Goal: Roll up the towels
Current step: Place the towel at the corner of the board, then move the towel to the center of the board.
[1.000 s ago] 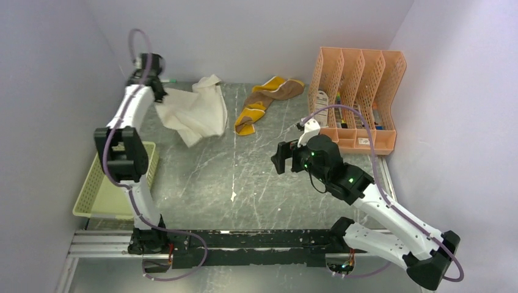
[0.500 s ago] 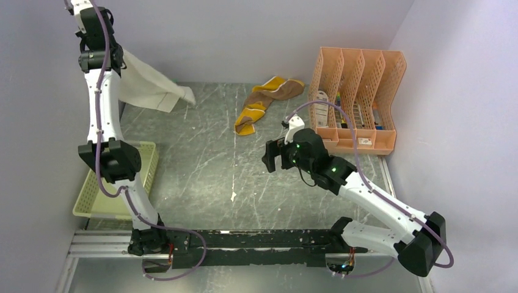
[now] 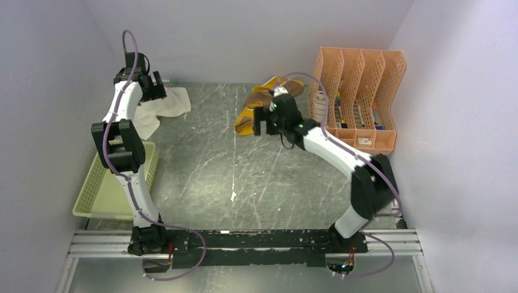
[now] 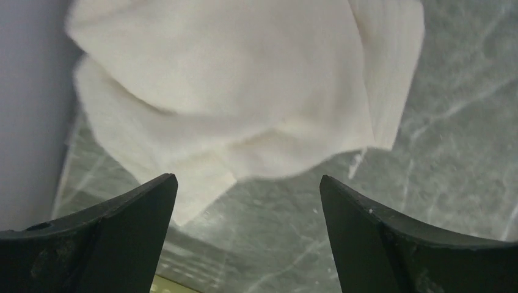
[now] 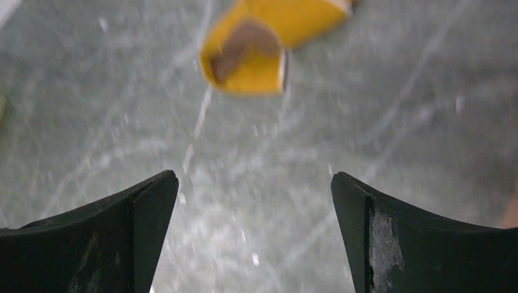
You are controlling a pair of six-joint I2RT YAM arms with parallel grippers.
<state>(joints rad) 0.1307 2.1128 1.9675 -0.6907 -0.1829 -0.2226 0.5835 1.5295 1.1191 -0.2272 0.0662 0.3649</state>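
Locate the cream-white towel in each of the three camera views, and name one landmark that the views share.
Top external: cream-white towel lies crumpled at the far left, by the left gripper.
Left wrist: it fills the upper half, beyond the open fingers.
Right wrist: not in it; only the brown-and-yellow towel shows.
Shared landmark: the grey marbled table top.

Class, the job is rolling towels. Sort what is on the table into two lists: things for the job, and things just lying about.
For the job: white towel; brown and yellow towel.
Lying about: green basket; orange file rack.
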